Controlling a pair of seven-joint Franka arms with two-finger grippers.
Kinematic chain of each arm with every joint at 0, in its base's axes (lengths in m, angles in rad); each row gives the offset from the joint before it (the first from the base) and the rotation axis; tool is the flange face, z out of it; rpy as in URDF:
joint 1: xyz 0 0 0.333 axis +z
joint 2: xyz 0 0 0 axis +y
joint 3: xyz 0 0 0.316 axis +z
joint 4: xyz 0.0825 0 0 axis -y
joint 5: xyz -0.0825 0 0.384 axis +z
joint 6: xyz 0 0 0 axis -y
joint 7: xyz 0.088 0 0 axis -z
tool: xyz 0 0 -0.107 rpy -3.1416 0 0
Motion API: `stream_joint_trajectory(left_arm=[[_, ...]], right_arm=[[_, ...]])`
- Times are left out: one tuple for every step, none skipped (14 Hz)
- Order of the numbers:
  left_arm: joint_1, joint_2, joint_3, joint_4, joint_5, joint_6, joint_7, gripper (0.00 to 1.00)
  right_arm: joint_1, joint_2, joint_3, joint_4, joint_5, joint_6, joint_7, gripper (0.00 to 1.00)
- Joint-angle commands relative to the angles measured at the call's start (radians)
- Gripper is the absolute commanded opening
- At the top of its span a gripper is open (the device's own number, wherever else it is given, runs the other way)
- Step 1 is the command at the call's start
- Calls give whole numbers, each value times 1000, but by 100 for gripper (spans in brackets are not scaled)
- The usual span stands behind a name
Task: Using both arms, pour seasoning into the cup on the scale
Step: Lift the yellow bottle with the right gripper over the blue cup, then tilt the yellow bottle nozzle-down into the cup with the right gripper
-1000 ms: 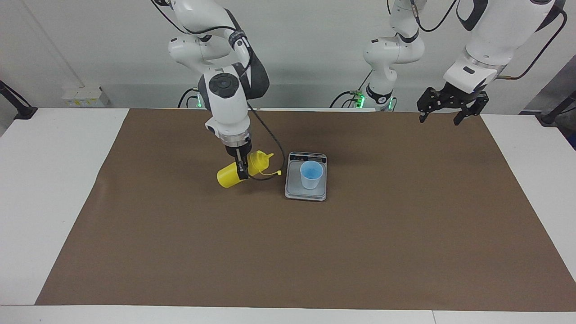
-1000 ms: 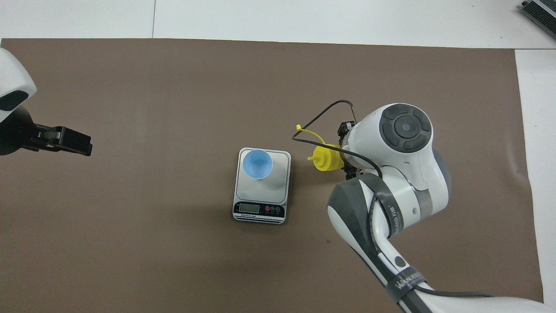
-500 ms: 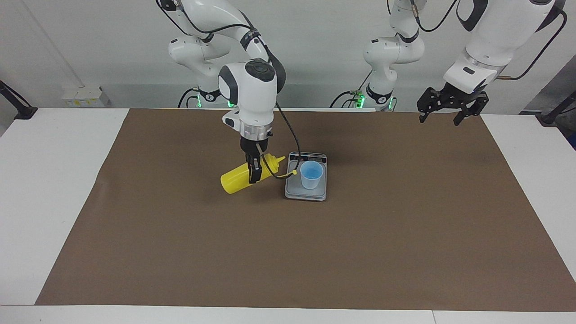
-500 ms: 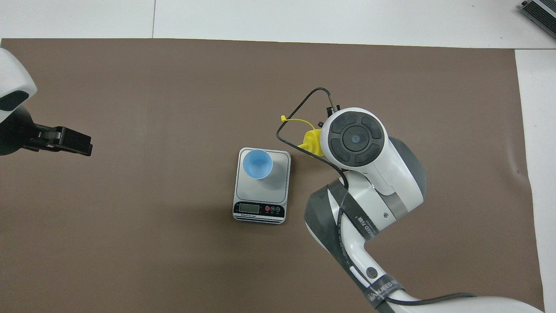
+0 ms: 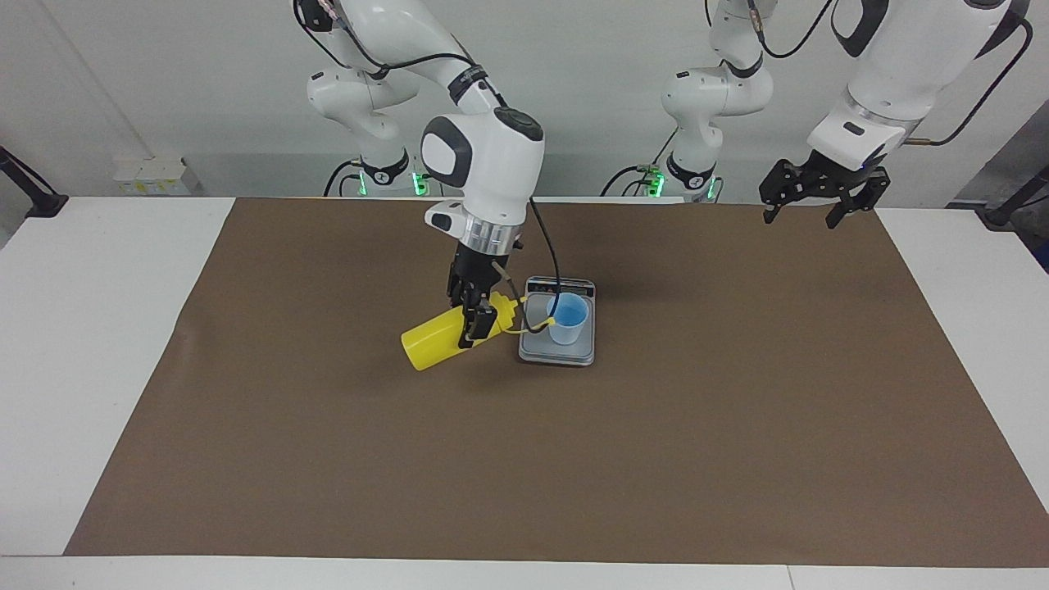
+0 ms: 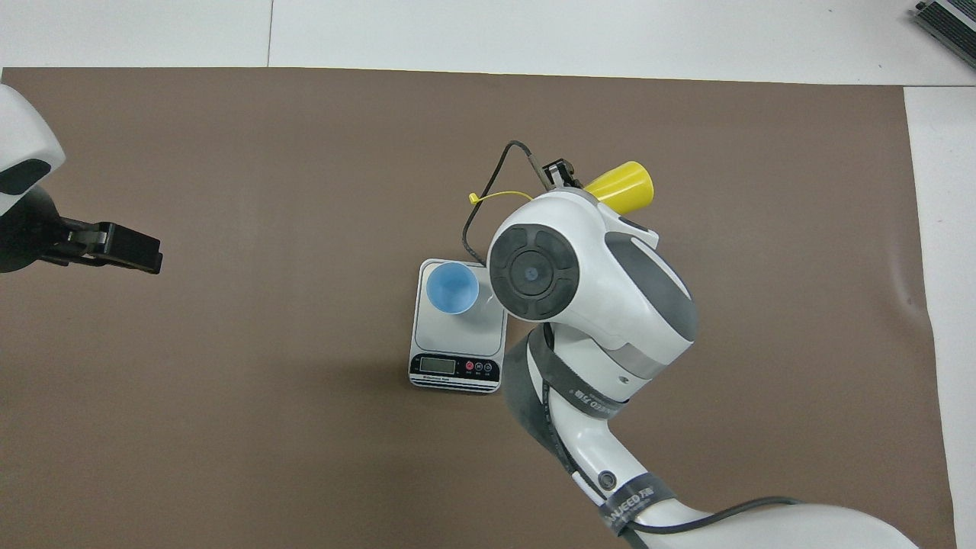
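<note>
My right gripper (image 5: 477, 322) is shut on the yellow seasoning bottle (image 5: 430, 342), held up over the mat beside the scale. The bottle lies tilted almost on its side, with its nozzle pointing at the cup and its tethered cap (image 5: 533, 328) hanging by the cup's rim. In the overhead view the right arm covers most of the bottle; only its base (image 6: 627, 187) and cap (image 6: 474, 198) show. The light blue cup (image 5: 567, 318) (image 6: 451, 287) stands upright on the grey scale (image 5: 557, 354) (image 6: 459, 339). My left gripper (image 5: 801, 218) (image 6: 114, 248) is open and empty, waiting up over the left arm's end of the mat.
A brown mat (image 5: 656, 459) covers most of the white table (image 5: 82, 328). The scale's display strip (image 6: 455, 367) faces the robots. A grey device (image 6: 949, 19) lies at the table's corner farthest from the robots, at the right arm's end.
My right gripper has lifted the bottle higher and turned its wrist, so the nozzle and cap now lie close to the cup. The left arm has not moved.
</note>
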Motion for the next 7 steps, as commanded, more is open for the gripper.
stream_joint_trajectory(left_arm=[[4,-5,-1,-4,16,-4,14,100],[4,-5,-1,-4,16,-6,14,100],[6,-5,0,-2,18,-11,16,100],[6,-5,0,-2,18,-11,17,100],[9,-4,0,1,19,-11,31,100],[12,-4,2,5,21,-17,57,100],[13,-4,2,5,30,-17,71,100]], right_arm=[[72,68,3,93,-182,-94,16,0],[100,103,3,122,-248,-133,16,0],[137,143,2,156,-284,-156,16,0],[166,176,3,197,-331,-167,15,0],[175,182,3,199,-379,-170,15,0],[195,185,3,193,-409,-173,16,0],[211,196,3,190,-428,-184,18,0]])
